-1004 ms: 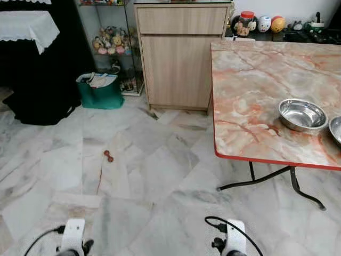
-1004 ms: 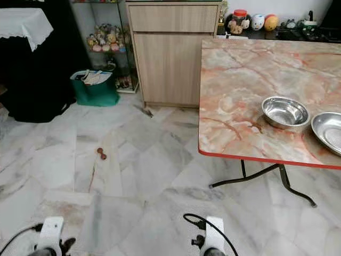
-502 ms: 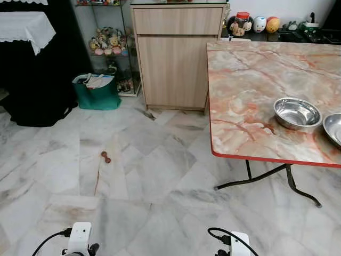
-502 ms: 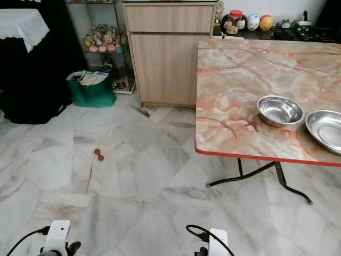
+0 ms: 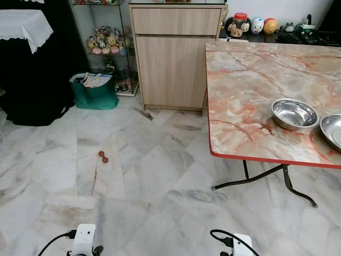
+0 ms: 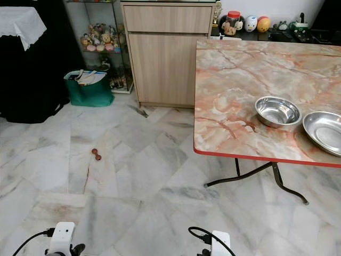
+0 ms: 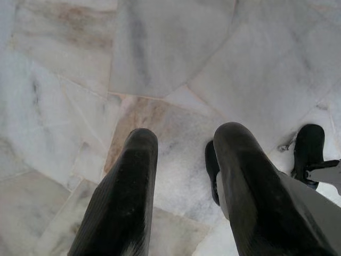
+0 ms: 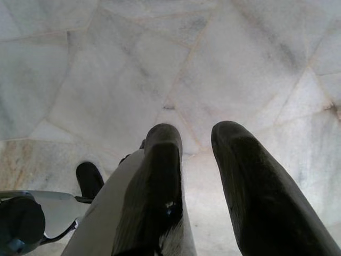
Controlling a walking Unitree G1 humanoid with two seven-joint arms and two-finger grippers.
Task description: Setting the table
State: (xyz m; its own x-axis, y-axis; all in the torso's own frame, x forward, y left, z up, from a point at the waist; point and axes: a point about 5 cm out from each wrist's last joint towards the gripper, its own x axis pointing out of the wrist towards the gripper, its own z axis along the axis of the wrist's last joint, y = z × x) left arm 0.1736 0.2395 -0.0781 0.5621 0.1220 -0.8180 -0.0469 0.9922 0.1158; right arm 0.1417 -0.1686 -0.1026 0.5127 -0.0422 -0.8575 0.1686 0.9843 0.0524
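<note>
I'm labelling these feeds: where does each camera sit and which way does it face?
Left eye view: head, looking forward and down at the table, bowl, floor; both wrists at the bottom edge.
Right eye view: same scene, slightly shifted.
Left wrist view: along the open left tool at floor.
Right wrist view: along the open right tool at floor.
Both wrist views share marble floor.

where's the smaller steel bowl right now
The smaller steel bowl sits on the marble table to the robot's right, near the front red edge, just left of the wider steel dish.
</note>
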